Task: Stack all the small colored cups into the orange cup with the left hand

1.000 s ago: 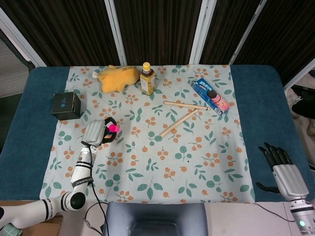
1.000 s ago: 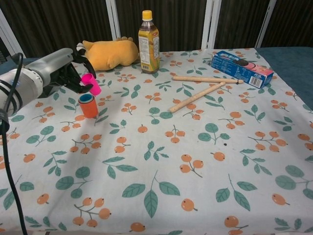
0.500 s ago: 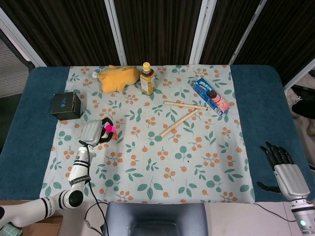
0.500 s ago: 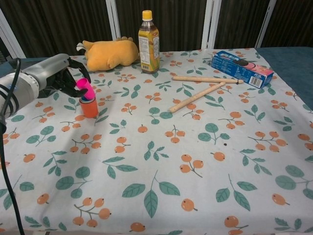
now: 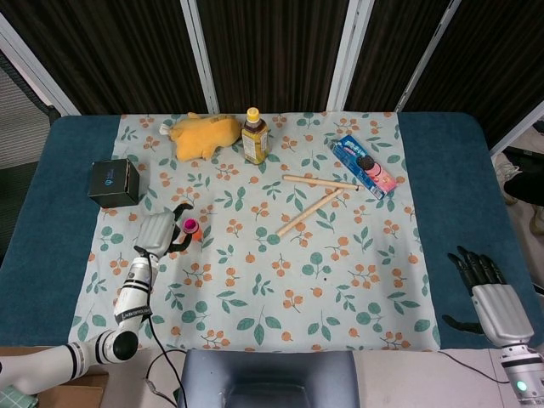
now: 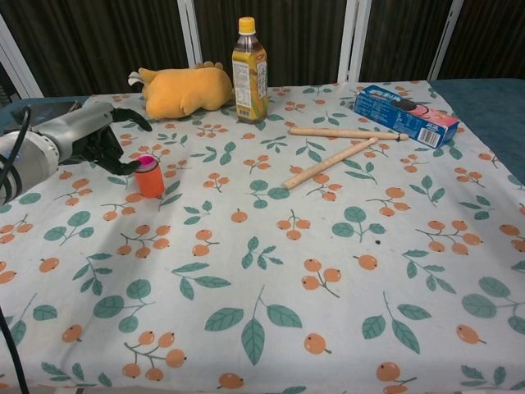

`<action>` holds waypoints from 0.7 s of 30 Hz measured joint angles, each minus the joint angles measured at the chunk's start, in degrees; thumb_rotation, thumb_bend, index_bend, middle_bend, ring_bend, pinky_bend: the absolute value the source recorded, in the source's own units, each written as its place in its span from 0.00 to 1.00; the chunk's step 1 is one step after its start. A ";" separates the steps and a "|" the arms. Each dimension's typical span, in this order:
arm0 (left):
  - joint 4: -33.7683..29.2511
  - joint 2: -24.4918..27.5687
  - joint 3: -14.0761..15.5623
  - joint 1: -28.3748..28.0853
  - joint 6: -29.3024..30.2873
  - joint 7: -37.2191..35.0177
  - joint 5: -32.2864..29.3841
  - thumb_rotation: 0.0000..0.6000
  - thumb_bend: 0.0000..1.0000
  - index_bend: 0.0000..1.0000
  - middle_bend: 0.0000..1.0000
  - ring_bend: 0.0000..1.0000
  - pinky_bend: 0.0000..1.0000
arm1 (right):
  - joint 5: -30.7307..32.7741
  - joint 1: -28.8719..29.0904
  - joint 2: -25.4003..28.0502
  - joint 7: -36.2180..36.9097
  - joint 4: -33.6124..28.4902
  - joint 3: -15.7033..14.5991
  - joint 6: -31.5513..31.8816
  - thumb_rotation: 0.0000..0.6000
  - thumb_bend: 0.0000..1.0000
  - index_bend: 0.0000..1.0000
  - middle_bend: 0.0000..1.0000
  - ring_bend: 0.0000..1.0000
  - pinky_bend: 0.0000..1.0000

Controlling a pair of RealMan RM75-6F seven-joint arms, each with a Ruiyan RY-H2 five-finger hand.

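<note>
The orange cup [image 6: 150, 182] stands upright on the left part of the flowered cloth. A pink cup [image 6: 148, 163] sits nested in its mouth, only the pink rim showing; in the head view the pink cup [image 5: 190, 226] hides most of the orange cup [image 5: 198, 236]. My left hand [image 6: 105, 139] hovers just left of the stack, fingers spread and holding nothing, with dark fingertips close to the pink rim. In the head view the left hand [image 5: 159, 230] lies beside the cups. My right hand [image 5: 482, 279] hovers open above the blue table edge at far right.
A yellow plush toy [image 6: 184, 89] and a tea bottle [image 6: 249, 71] stand behind the cups. Two wooden sticks [image 6: 330, 163] and a blue cookie box [image 6: 406, 114] lie to the right. A black box [image 5: 114, 182] sits at the cloth's left edge.
The left hand lowered the pink cup into the orange cup, let go of it and drew back slightly left. The right hand has not moved.
</note>
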 measured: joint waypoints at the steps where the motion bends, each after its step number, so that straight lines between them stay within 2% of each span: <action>1: -0.36 0.14 0.04 0.18 0.38 -0.40 0.47 1.00 0.37 0.00 1.00 1.00 1.00 | -0.03 -0.01 -0.01 -0.03 -0.01 -0.02 0.01 1.00 0.14 0.00 0.00 0.00 0.00; 6: -2.84 1.43 0.50 1.57 2.75 -3.01 4.34 1.00 0.36 0.00 0.99 1.00 1.00 | -0.63 -0.09 0.01 -0.10 -0.07 -0.34 0.08 1.00 0.14 0.00 0.00 0.00 0.00; 7: -3.90 2.13 0.84 2.22 3.62 -4.07 6.00 1.00 0.36 0.00 0.96 0.99 1.00 | -0.78 -0.13 0.07 0.01 -0.10 -0.40 0.15 1.00 0.14 0.00 0.00 0.00 0.00; 8: -4.86 2.84 1.26 2.84 4.28 -5.10 7.56 1.00 0.36 0.00 0.86 0.93 0.98 | -0.92 -0.19 0.12 0.09 -0.11 -0.46 0.28 1.00 0.14 0.00 0.00 0.00 0.00; 10: -7.53 5.21 2.97 4.61 5.58 -8.33 12.18 1.00 0.37 0.00 0.53 0.63 0.71 | -1.28 -0.36 0.22 0.22 -0.11 -0.62 0.61 1.00 0.14 0.00 0.00 0.00 0.00; 11: -8.68 6.51 4.02 5.44 6.08 -10.01 14.54 1.00 0.37 0.00 0.36 0.43 0.50 | -1.44 -0.43 0.21 0.19 -0.11 -0.71 0.70 1.00 0.14 0.00 0.00 0.00 0.00; 12: -9.73 7.97 5.28 6.35 6.68 -11.74 17.14 1.00 0.37 0.00 0.25 0.30 0.34 | -1.59 -0.48 0.18 0.00 -0.11 -0.81 0.75 1.00 0.14 0.00 0.00 0.00 0.00; 13: -10.94 9.98 7.23 7.67 7.70 -13.97 20.94 1.00 0.37 0.00 0.17 0.18 0.22 | -1.73 -0.50 0.13 -0.23 -0.11 -0.92 0.73 1.00 0.14 0.00 0.00 0.00 0.00; 14: -11.66 11.52 8.90 8.76 8.68 -15.50 24.02 1.00 0.37 0.00 0.12 0.11 0.15 | -1.89 -0.52 0.08 -0.52 -0.13 -1.05 0.67 1.00 0.14 0.00 0.00 0.00 0.00; 16: -12.63 15.07 13.38 11.72 11.80 -18.47 31.74 1.00 0.38 0.00 0.04 0.04 0.10 | -2.35 -0.52 -0.04 -1.23 -0.24 -1.40 0.47 1.00 0.14 0.00 0.00 0.00 0.00; 19: -12.28 19.12 20.09 17.31 18.98 -21.40 42.52 1.00 0.38 0.00 0.01 0.02 0.09 | -3.16 -0.53 -0.17 -1.73 -0.60 -1.87 0.35 1.00 0.14 0.00 0.00 0.00 0.00; 21: -11.13 20.69 23.51 21.19 24.11 -22.63 47.24 1.00 0.38 0.00 0.01 0.01 0.06 | -3.85 -0.54 -0.19 -1.84 -0.79 -2.17 0.36 1.00 0.14 0.00 0.00 0.00 0.00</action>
